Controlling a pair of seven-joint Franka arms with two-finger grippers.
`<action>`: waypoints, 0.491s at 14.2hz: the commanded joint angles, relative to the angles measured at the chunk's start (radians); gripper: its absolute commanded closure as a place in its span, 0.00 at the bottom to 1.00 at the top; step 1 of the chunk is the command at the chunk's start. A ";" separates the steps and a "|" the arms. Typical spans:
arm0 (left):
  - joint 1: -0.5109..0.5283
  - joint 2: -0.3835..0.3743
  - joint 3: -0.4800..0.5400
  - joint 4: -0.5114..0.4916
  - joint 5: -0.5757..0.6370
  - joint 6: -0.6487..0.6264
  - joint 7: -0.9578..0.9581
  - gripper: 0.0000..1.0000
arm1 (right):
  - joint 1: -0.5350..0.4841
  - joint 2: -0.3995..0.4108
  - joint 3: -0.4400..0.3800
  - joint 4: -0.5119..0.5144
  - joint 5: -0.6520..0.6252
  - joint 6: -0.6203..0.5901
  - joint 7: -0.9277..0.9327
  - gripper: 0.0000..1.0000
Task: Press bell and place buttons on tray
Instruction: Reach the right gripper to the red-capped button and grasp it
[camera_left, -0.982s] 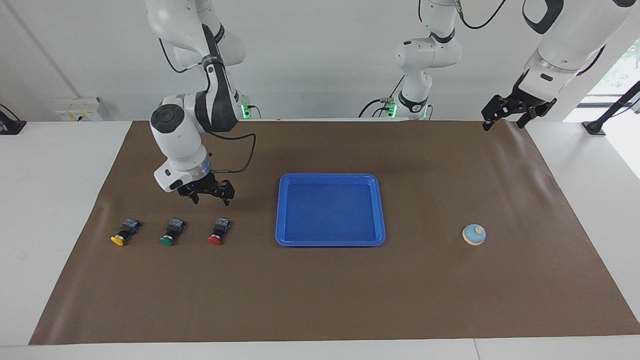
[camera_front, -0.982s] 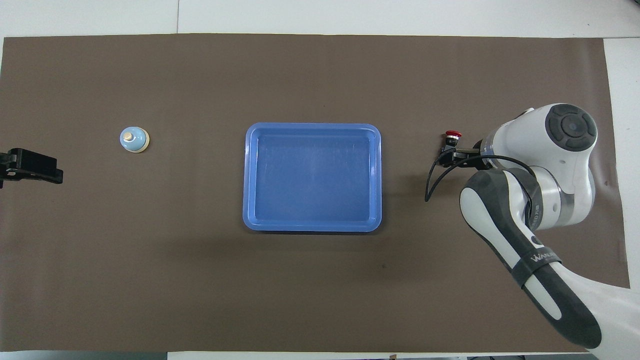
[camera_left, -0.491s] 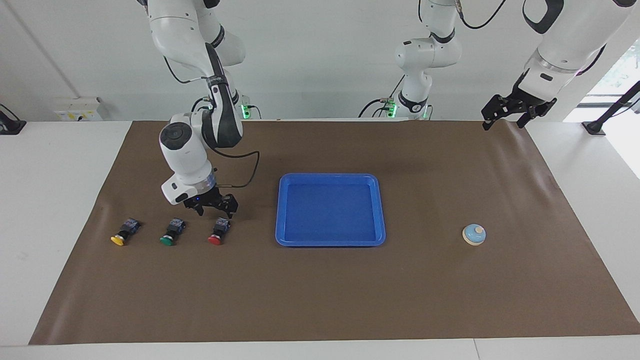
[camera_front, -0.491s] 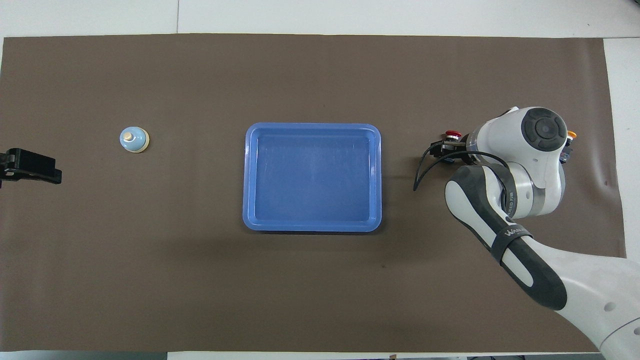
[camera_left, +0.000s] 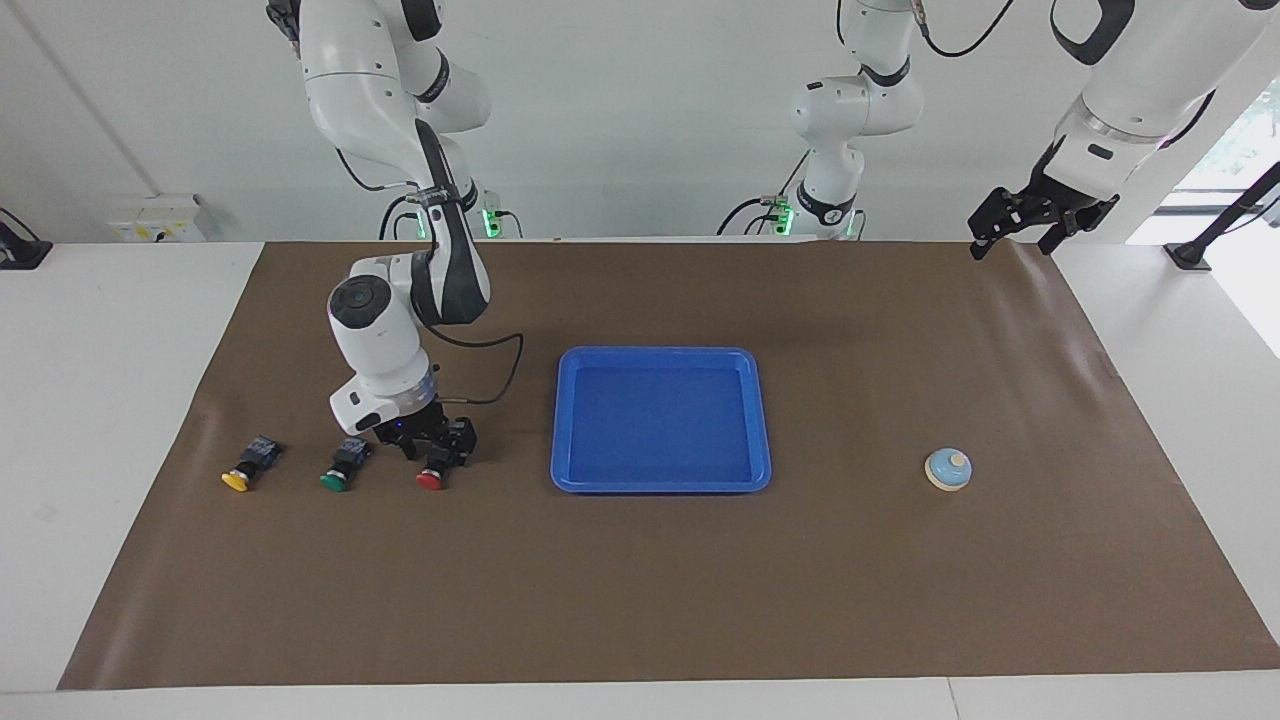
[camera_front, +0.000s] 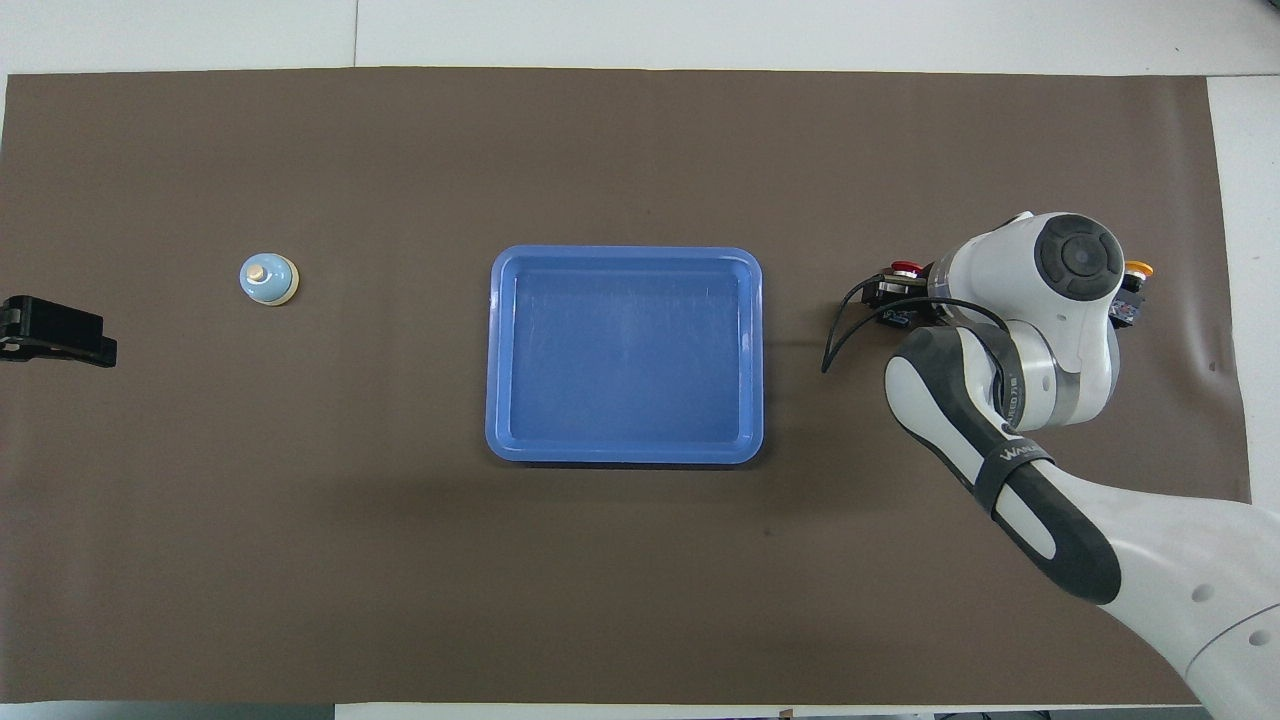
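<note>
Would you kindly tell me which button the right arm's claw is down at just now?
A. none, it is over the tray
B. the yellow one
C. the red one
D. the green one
C: in the facing view the right claw sits low on the red button's black body, with the green button and yellow button apart beside it.

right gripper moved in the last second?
Yes. The right gripper has come down toward the mat and now sits at the red button; a second ago it hung above, nearer the robots than the button row.

bell (camera_left: 948, 469) upright | buttons (camera_left: 340, 469) in row | tray (camera_left: 660, 482) between, empty
</note>
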 joint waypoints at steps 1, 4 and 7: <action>-0.001 -0.004 0.005 0.011 -0.011 -0.021 0.008 0.00 | 0.001 0.010 0.005 0.015 0.004 0.001 0.032 1.00; -0.001 -0.004 0.005 0.013 -0.011 -0.021 0.008 0.00 | 0.001 0.010 0.005 0.075 0.002 -0.080 0.028 1.00; -0.001 -0.004 0.005 0.013 -0.011 -0.021 0.008 0.00 | 0.056 0.013 0.005 0.268 0.008 -0.341 0.057 1.00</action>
